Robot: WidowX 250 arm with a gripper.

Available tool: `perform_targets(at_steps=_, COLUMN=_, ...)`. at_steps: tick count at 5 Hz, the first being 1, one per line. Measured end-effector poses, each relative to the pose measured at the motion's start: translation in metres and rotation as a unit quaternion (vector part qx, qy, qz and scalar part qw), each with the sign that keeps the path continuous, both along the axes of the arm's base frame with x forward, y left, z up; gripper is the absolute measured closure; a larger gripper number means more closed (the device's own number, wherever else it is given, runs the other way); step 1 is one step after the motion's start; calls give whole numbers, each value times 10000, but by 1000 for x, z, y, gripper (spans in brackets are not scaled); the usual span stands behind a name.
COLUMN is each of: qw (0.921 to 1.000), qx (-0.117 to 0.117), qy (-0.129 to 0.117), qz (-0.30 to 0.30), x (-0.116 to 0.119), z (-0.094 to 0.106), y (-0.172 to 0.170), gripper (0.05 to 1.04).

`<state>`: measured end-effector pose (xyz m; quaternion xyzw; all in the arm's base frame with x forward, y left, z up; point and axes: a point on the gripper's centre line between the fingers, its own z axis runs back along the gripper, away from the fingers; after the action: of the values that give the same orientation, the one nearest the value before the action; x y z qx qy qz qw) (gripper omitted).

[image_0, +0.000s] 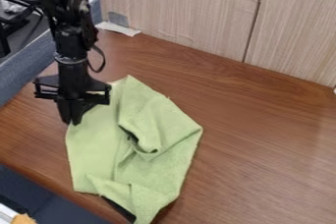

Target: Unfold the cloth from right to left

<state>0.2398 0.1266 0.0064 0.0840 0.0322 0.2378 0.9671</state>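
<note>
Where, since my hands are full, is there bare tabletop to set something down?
The widest bare tabletop lies picture-right of the green cloth, up to the pale panels. A smaller patch sits between the cloth's left side and the tabletop's edge. Crowded: the cloth's upper left, by the tool.

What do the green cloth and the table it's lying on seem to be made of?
The green cloth looks like soft, matte fabric, perhaps microfibre or cotton terry: it drapes in loose folds, and its surface seems slightly fuzzy. The table appears to be wood or a wood-look laminate with a light sheen, judging by its reddish-brown streaked grain and pale reflections.
</note>
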Motion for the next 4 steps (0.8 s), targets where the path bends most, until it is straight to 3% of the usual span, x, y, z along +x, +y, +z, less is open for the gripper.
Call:
perform_targets(at_steps=2, qw=9998, qx=163, qy=21, qz=113, x=-3, z=16, y=4, gripper=306)
perform_targets(at_steps=3, qw=9996, qx=227, qy=-96, qz=122, x=-3, z=26, y=5, gripper=84)
perform_targets(at_steps=4, qw=9995, qx=216, qy=-202, qz=123, x=-6, z=38, y=2, gripper=79)
